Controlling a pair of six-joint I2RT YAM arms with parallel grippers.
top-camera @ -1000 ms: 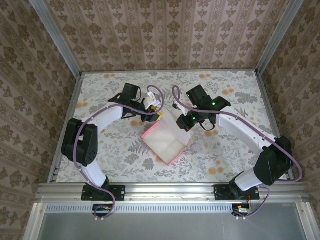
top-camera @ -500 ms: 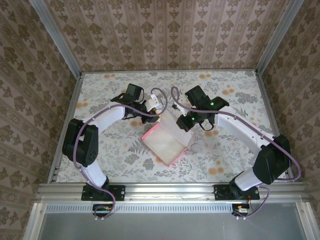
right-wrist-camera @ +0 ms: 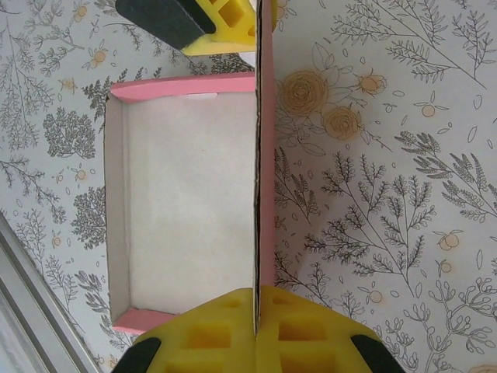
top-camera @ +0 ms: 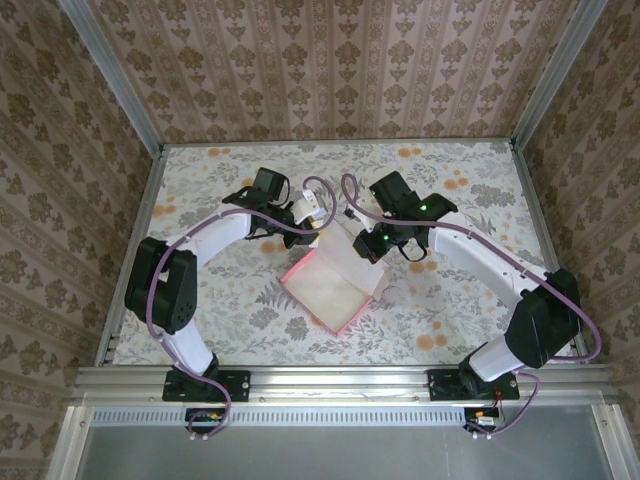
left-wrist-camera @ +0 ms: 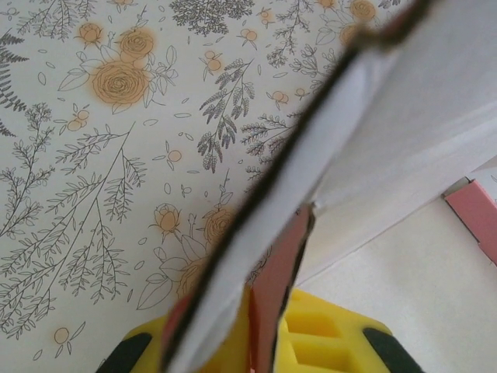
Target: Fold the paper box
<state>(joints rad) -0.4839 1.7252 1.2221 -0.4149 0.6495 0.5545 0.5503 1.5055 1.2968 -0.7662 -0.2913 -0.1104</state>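
Observation:
The paper box point(top-camera: 330, 290) lies mid-table as an open tray, pale inside with pink edges. My left gripper point(top-camera: 316, 232) is at its far corner. In the left wrist view the yellow fingers point(left-wrist-camera: 326, 338) are shut on an upright pink flap point(left-wrist-camera: 279, 272), and a pale panel of the paper box point(left-wrist-camera: 404, 116) leans across the frame. My right gripper point(top-camera: 370, 250) holds the tray's right side. In the right wrist view the right gripper point(right-wrist-camera: 256, 330) is shut on the thin upright side wall point(right-wrist-camera: 257, 194), with the tray's pale floor point(right-wrist-camera: 186, 202) to its left.
The floral tablecloth point(top-camera: 220, 180) surrounds the box, with room at the left, the right and the back. A metal rail point(top-camera: 340, 378) runs along the near edge. Patterned walls close in the table. The left gripper's yellow finger point(right-wrist-camera: 221, 27) shows beyond the box's far wall.
My left gripper has closed on the flap at the box's far corner after shifting slightly right. The right gripper has kept its hold, and the box has barely moved.

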